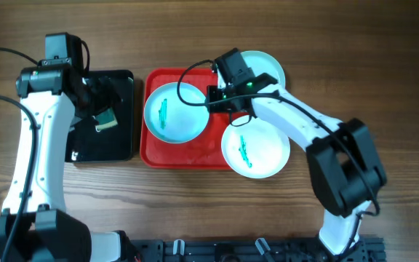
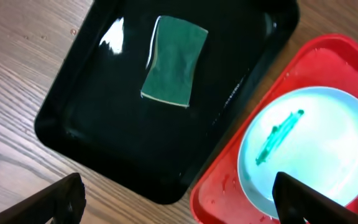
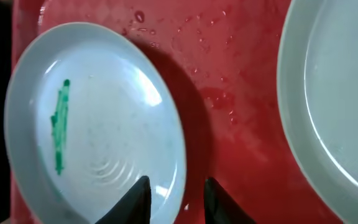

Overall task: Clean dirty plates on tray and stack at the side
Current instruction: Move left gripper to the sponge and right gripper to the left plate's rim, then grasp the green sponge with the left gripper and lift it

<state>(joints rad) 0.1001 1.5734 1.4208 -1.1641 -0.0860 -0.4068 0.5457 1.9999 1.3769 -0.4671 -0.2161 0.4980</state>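
Overhead, you see three plates point(image 1: 255, 149) crowding the red tray point(image 1: 188, 153). Left wrist: your left gripper point(image 2: 176, 186) gapes wide above the black tray point(image 2: 92, 124) holding the sponge point(image 2: 174, 60). Right wrist: your right gripper point(image 3: 176, 183) straddles the rim of one plate point(image 3: 98, 124); you cannot tell whether it pinches.

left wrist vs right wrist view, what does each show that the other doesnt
Left wrist only: the green sponge lying in the black tray, and the wooden table. Right wrist only: a second plate at the frame's right edge. Both: the red tray, wet with droplets, and the plate with the teal streak.
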